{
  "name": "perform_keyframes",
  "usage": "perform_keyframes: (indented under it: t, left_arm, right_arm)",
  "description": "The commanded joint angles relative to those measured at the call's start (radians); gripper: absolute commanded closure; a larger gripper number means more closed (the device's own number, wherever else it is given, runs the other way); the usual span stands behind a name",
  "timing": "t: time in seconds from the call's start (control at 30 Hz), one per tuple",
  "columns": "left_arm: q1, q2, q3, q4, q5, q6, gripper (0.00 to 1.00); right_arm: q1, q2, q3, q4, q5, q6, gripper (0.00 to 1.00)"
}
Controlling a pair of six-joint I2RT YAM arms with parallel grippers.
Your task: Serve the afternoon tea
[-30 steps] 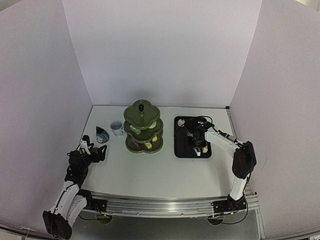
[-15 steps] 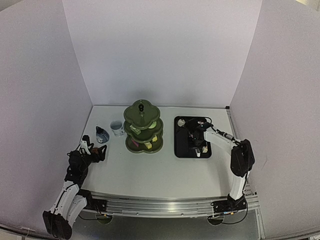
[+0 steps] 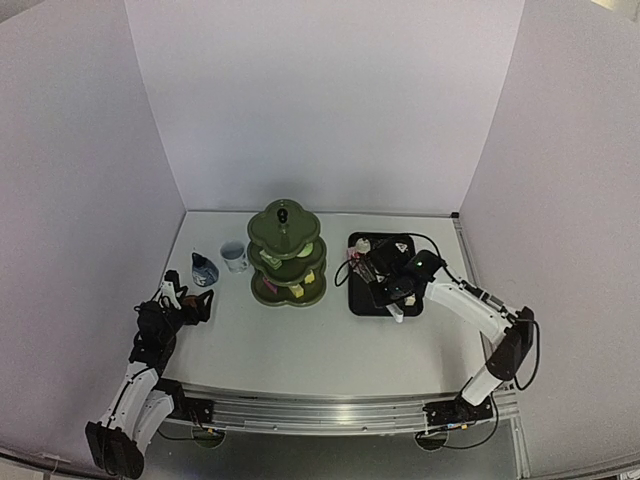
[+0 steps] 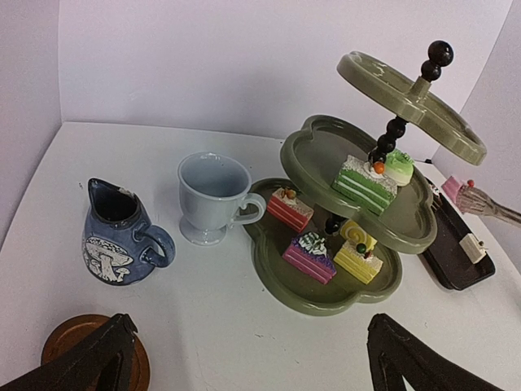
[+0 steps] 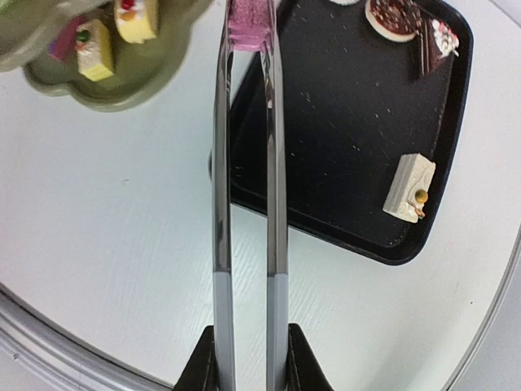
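Right gripper [image 5: 248, 358] clamps tongs [image 5: 244, 204] on a pink cake [image 5: 248, 24]; stand [image 5: 122, 102] (partly filled) left of the tips, cakes [image 5: 409, 187] left on the tray [image 5: 342, 147] to their right.

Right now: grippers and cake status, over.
Left gripper open, idle near coaster. Right gripper shut on metal tongs, pink cake pinched in tips, above black tray edge. Nothing between cake and green stand.
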Motion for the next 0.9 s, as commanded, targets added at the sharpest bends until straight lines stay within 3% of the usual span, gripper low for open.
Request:
perform_keyframes:
  t: [0.0, 0.27, 0.87]
  left_arm:
    - [-0.005, -0.005, -0.005, 0.038, 0.009, -0.003, 0.0]
    - [-0.005, -0.025, -0.006, 0.03, 0.002, 0.003, 0.0]
    - [-0.004, -0.02, -0.008, 0.035, -0.002, 0.0, 0.0]
  right_arm:
    - [0.03, 0.012, 0.126, -0.047, -0.031, -0.035, 1.0]
    - [0.07, 0.157, 0.336, -0.142, -0.086, -0.078, 1.0]
    - [0.087, 0.339, 0.541, -0.195, -0.138, -0.095, 1.0]
